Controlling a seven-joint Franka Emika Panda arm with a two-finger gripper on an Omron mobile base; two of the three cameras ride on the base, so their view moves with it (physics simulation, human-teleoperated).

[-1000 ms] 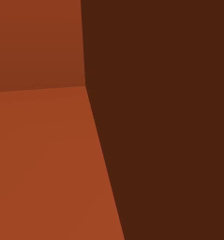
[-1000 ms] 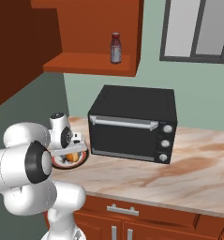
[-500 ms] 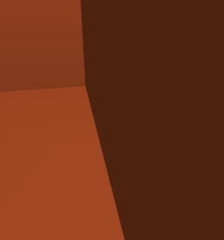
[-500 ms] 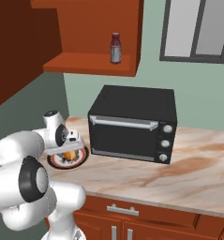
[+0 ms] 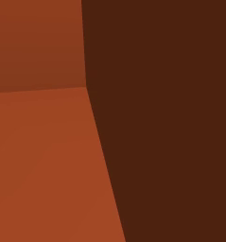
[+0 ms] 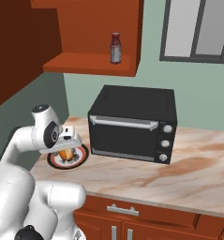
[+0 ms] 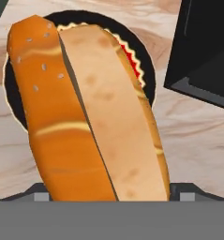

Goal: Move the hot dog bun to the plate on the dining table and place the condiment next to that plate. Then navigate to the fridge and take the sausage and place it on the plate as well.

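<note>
The hot dog bun (image 7: 90, 117), golden-orange and split lengthwise, is held over a round black-rimmed plate (image 7: 148, 70) on the marbled counter. In the right base view the bun (image 6: 63, 154) peeks out under the hand over that plate (image 6: 80, 160), left of the oven. My gripper (image 7: 113, 196) is down over the bun, closed on it, with a fingertip (image 7: 40, 195) on either side of its near end. From the right base view the gripper (image 6: 66, 150) hangs just above the plate. The condiment (image 6: 115, 48), a dark red bottle, stands on the wall shelf above the oven.
A black toaster oven (image 6: 132, 124) stands right next to the plate on the counter (image 6: 188, 173). A red-brown shelf (image 6: 90, 64) and cabinets hang overhead, with a window at the upper right. Close red-brown cabinet panels (image 5: 39, 165) block the left base view.
The arm's elbow has swung down and to the left, and the hand has moved left with the bun over the plate. The bottle has not moved.
</note>
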